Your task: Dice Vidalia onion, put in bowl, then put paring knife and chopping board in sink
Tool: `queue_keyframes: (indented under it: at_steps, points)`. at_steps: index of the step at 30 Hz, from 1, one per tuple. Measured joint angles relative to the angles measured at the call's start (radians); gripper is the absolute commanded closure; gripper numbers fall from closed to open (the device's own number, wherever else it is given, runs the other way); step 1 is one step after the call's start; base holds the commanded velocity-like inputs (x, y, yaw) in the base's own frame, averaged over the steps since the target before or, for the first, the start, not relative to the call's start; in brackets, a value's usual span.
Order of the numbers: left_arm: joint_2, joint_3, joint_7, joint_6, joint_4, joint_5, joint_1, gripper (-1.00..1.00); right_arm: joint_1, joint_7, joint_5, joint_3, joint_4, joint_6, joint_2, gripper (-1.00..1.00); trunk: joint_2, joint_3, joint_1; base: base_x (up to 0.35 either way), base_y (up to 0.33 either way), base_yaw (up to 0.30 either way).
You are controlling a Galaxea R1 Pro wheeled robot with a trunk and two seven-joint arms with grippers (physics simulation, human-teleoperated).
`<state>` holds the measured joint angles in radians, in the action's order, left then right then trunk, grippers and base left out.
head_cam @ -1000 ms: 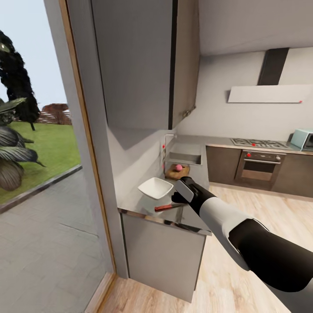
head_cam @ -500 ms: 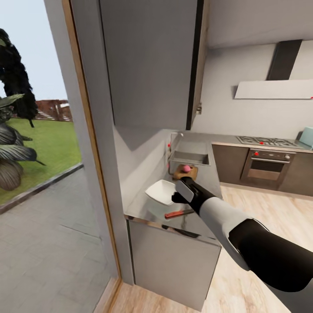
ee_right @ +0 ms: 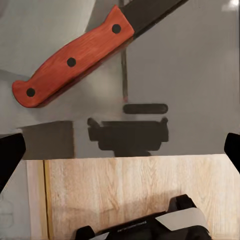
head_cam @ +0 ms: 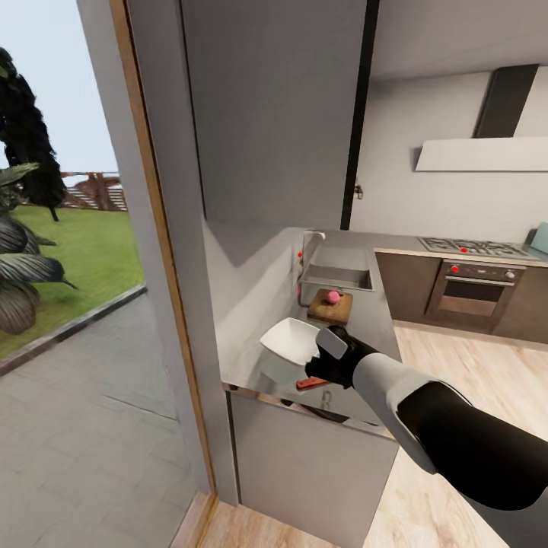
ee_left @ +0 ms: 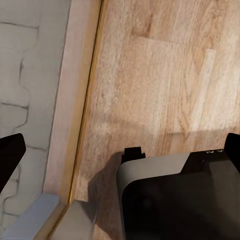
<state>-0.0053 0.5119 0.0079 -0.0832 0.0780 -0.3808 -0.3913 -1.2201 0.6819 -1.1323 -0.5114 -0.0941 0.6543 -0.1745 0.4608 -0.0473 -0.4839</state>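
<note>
At the far left of the head view a glass door gives onto a paved yard and grass. To its right stands a grey cabinet end, then the countertop (head_cam: 365,320) running back to the sink (head_cam: 336,277).

Change since one second ago: the whole head view has shifted, so the camera has moved closer along the counter. The right gripper (head_cam: 323,364) has come down from beside the bowl (head_cam: 290,339) to just above the knife (head_cam: 310,383), whose red handle sticks out under the wrist near the front edge of the counter. Judged from this, the step in hand is the reach for the knife; the cutting has not started.

Position of the task items: the onion (head_cam: 333,295) rests on the chopping board (head_cam: 331,306), just in front of the sink. The bowl lies between the board and the knife, empty.

In the right wrist view the knife (ee_right: 75,60) lies flat on the counter, not between the fingers. The two finger tips sit at opposite edges of that view, well apart: the right claw is spread and holds nothing.

Hidden or unclear:
- The blade is cut off in the right wrist view and covered by the wrist in the head view.
- The left wrist view shows the wood floor (ee_left: 160,65) and the robot's base (ee_left: 175,200). Its dark finger tips also sit at opposite edges, so the left claw is apart and empty.
</note>
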Motion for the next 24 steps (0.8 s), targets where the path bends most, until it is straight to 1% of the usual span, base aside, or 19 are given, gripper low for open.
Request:
queue_keyframes:
  at_steps: [9, 12, 16, 22, 24]
  points:
    - [0.0, 0.0, 0.0, 0.0, 0.0, 0.0, 0.0, -1.0, 0.0, 0.001, -0.007, 0.002, 0.01, -0.009, 0.0, -1.0, 0.0, 0.0, 0.0, 0.0, 0.0, 0.0]
    - [0.0, 0.0, 0.0, 0.0, 0.0, 0.0, 0.0, -1.0, 0.0, 0.001, -0.008, 0.012, 0.01, -0.009, 0.0, -1.0, 0.0, 0.0, 0.0, 0.0, 0.0, 0.0]
    - [0.0, 0.0, 0.0, 0.0, 0.0, 0.0, 0.0, -1.0, 0.0, 0.002, -0.008, 0.042, 0.01, -0.009, 0.0, -1.0, 0.0, 0.0, 0.0, 0.0, 0.0, 0.0]
    - [0.0, 0.0, 0.0, 0.0, 0.0, 0.0, 0.0, -1.0, 0.0, 0.004, -0.008, 0.045, 0.011, -0.012, 0.0, -1.0, 0.0, -0.003, 0.0, 0.0, 0.0, 0.0]
    - [0.0, 0.0, 0.0, 0.0, 0.0, 0.0, 0.0, -1.0, 0.0, 0.022, -0.008, 0.045, 0.013, -0.039, 0.0, -1.0, 0.0, -0.004, 0.0, 0.0, 0.0, 0.0]
